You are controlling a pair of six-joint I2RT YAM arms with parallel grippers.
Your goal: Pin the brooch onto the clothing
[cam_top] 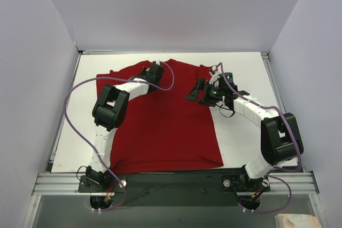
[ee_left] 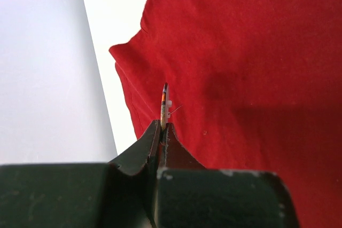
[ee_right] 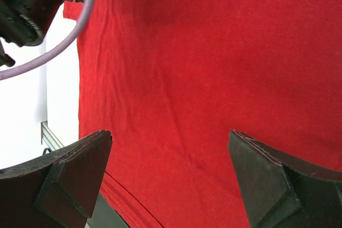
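Nearest your arm bases, the red T-shirt (cam_top: 165, 132) lay flat on the white table (cam_top: 240, 137), with its hem toward you. Farther out, your right gripper (ee_right: 171, 148) hung above the shirt's right side, its jaws spread wide with nothing between them. Farther still, up by the collar end, your left gripper (ee_left: 162, 132) had its jaws pressed together on the brooch (ee_left: 164, 102). The brooch stood edge-on above the fingertips, over the red cloth beside a sleeve.
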